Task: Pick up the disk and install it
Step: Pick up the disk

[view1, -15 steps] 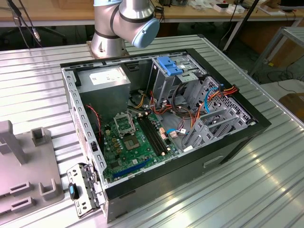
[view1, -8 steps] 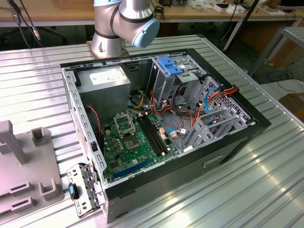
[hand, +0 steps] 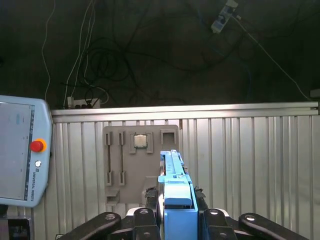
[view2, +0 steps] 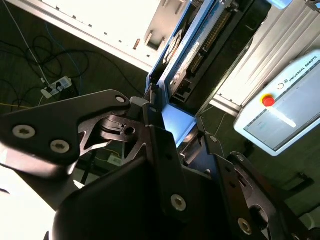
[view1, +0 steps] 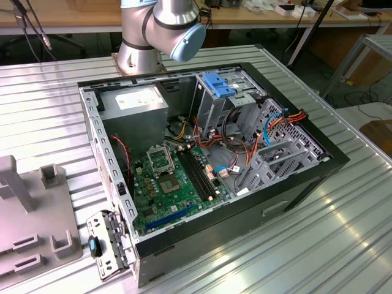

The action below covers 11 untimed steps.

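The disk [hand: 175,192] sits in a bright blue carrier frame and is seen edge-on, held up in the air above the ribbed metal table [hand: 250,165]. My gripper [hand: 176,216] is shut on it, with black fingers [hand: 145,220] pressing on both sides of the blue frame. In the second wrist view the disk [view2: 192,52] stretches away from the gripper [view2: 172,117], showing its dark circuit-board side and rows of connector pins. The open computer case [view1: 208,153] lies on its side in the exterior view.
A blue carrier [view1: 217,82] sits in the case's drive bay beside loose cables. A grey fixture plate [hand: 140,160] lies on the table, also at the exterior view's left as the fixture plate [view1: 30,214]. A teach pendant [hand: 22,150] rests nearby. The arm's base [view1: 153,30] stands behind the case.
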### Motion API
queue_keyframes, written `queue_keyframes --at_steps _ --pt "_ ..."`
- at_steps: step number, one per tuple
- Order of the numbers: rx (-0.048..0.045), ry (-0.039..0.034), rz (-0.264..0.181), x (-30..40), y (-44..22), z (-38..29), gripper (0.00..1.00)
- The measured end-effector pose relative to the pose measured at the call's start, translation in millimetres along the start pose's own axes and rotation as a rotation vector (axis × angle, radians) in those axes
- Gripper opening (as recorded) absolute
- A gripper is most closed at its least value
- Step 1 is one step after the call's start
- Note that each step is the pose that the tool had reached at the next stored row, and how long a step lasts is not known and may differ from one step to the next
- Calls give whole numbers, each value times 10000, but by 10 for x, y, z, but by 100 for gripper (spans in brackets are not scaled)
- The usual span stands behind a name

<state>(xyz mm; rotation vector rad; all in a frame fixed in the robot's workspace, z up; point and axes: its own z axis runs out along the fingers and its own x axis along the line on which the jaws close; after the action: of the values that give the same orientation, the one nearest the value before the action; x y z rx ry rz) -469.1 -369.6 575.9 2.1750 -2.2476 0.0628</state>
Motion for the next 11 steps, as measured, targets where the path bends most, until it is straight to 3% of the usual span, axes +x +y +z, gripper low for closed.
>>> queue_keyframes --at_steps 8,11 --pt "2 -1 0 0 -2 -5 37" --pt "1 -1 1 -2 -63 -4 37"
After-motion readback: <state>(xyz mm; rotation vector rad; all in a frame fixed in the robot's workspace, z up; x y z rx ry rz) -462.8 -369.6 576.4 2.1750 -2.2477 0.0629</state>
